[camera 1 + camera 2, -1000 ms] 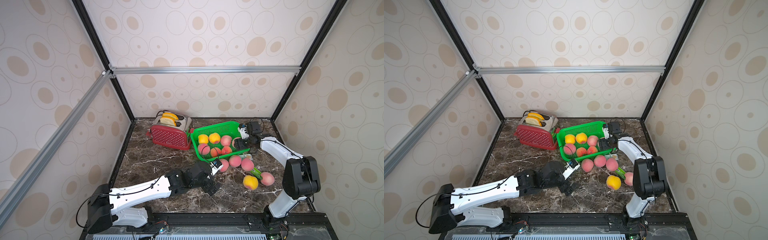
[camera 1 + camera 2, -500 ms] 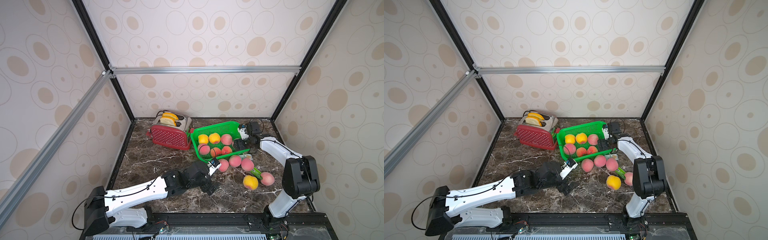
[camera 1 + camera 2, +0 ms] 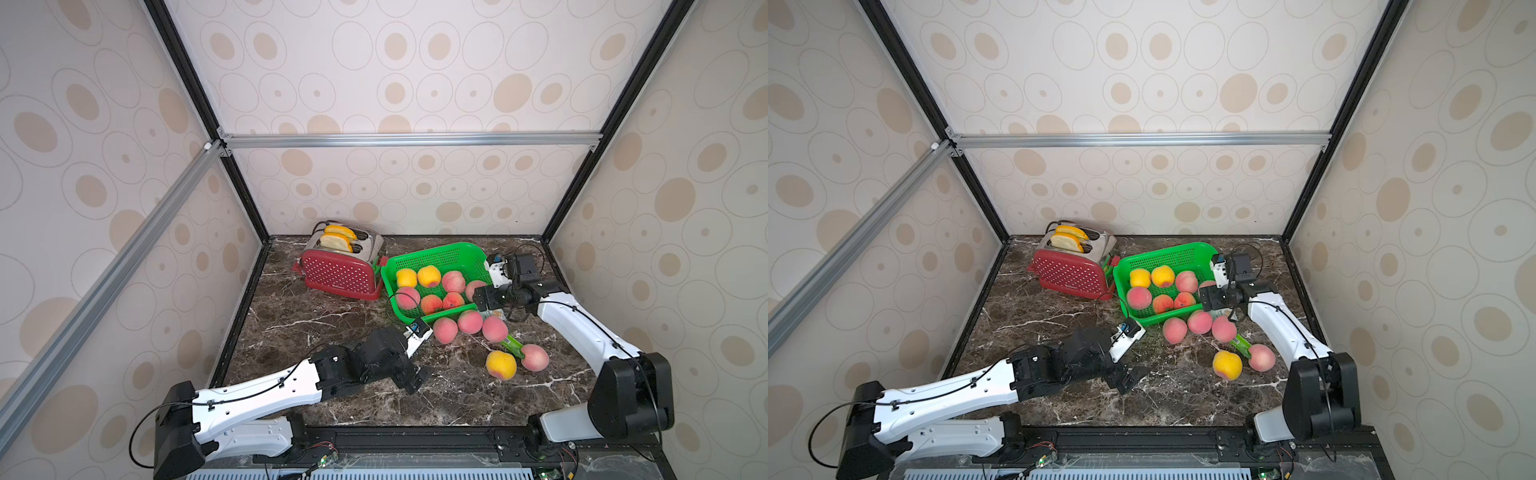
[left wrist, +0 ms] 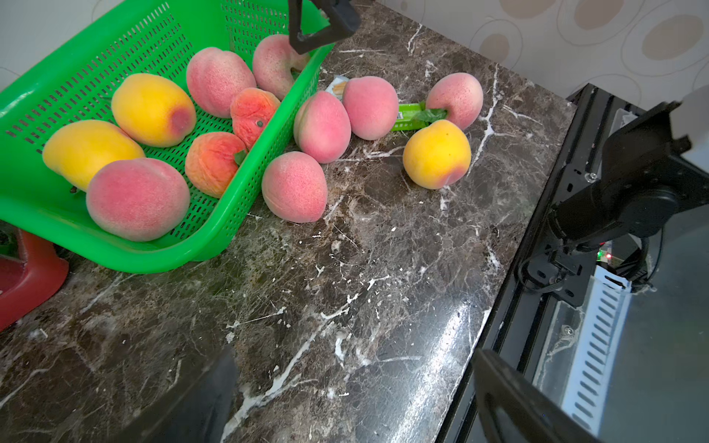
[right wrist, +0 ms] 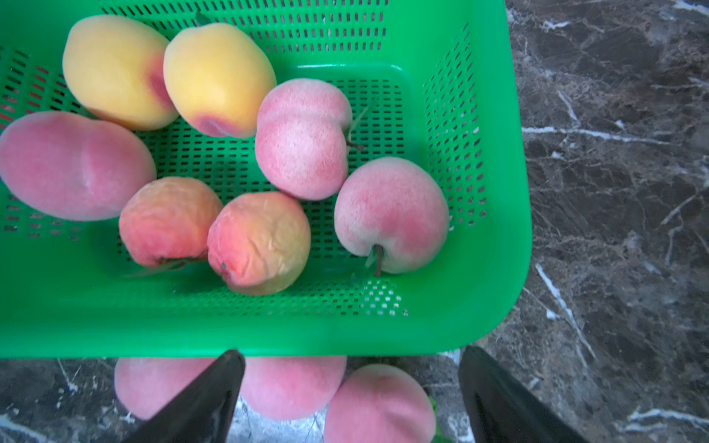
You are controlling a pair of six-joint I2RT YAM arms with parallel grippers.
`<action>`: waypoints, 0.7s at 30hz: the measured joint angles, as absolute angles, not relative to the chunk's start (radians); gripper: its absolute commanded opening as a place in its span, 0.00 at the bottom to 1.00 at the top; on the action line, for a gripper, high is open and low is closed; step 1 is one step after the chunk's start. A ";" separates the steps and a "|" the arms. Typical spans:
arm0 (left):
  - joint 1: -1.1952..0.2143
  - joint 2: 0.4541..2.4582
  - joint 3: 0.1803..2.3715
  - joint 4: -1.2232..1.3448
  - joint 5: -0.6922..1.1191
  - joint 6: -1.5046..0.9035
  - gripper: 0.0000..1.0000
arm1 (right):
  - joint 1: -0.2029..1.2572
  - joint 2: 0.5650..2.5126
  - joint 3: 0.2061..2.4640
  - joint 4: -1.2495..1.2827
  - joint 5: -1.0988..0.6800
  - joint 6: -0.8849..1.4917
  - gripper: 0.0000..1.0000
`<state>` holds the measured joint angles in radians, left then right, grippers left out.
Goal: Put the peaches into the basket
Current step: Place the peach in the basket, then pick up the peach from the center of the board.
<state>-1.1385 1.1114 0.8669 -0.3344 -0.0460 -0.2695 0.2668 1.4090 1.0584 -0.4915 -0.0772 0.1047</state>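
Most of the marble surface (image 3: pixel 316 328) lies bare, above all its near-left stretch, so there is open room to swing there. My left arm (image 3: pixel 266 386) reaches across that stretch, and my left jaws stand wide and empty, high over the surface. My right arm (image 3: pixel 577 328) comes in along the right edge. My right jaws hang parted, nothing between them, over the near rim of the basket (image 3: pixel 440 259) toward its right end. The basket sits far right, its left end close by the toaster (image 3: pixel 338 276), with seven peaches (image 3: pixel 453 281) inside. Five more lie outside. Three pink peaches (image 3: pixel 470 321) run left to right close along the basket's near wall, just below and near of my right jaws; the leftmost lies far and right of my left jaws. They are roundish, so no axis favours a grip, but I judge that wall crowds their far side. A yellow peach (image 3: pixel 501 365) and a pink peach (image 3: pixel 535 357) sit nearer, in the open, with a small green packet (image 3: pixel 512 345) just far of them.
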 measured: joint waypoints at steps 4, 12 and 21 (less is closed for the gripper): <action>-1.139 1.099 0.860 -0.336 -0.046 -0.275 0.99 | 0.267 1.303 0.991 -0.519 -0.079 0.113 0.94; -1.138 1.070 0.786 -0.329 -0.008 -0.299 0.99 | 0.281 1.090 0.874 -0.589 -0.093 0.162 0.96; -1.171 1.122 0.767 -0.277 0.098 -0.299 0.99 | 0.474 0.978 0.785 -0.726 0.014 0.271 0.97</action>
